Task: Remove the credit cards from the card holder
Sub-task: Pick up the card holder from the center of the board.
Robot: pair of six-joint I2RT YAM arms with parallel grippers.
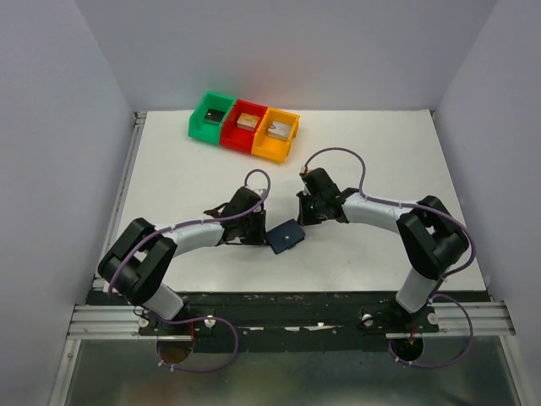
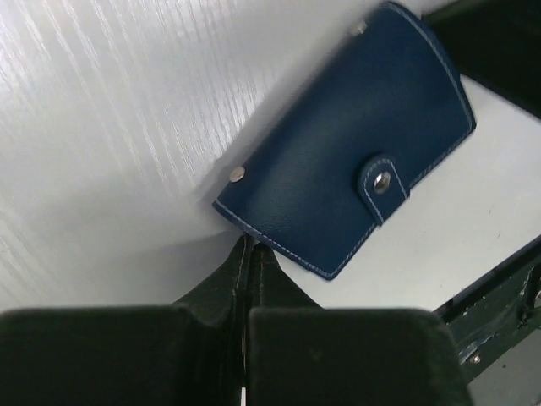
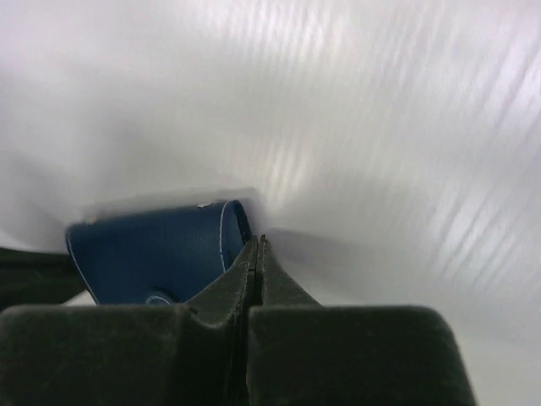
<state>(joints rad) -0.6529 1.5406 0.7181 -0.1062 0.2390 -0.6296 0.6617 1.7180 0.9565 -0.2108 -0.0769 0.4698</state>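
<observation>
Left arm (image 1: 190,233) and right arm (image 1: 380,210) reach forward and inward, wrists angled down toward each other. Left gripper (image 2: 251,247): jaws closed on the edge of the card holder. Right gripper (image 3: 259,244): closed, empty.

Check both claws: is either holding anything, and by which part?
The left claw holds the card holder by its edge. The right claw is shut on nothing, with its tips close beside the closed card holder, which only the left grips.
</observation>
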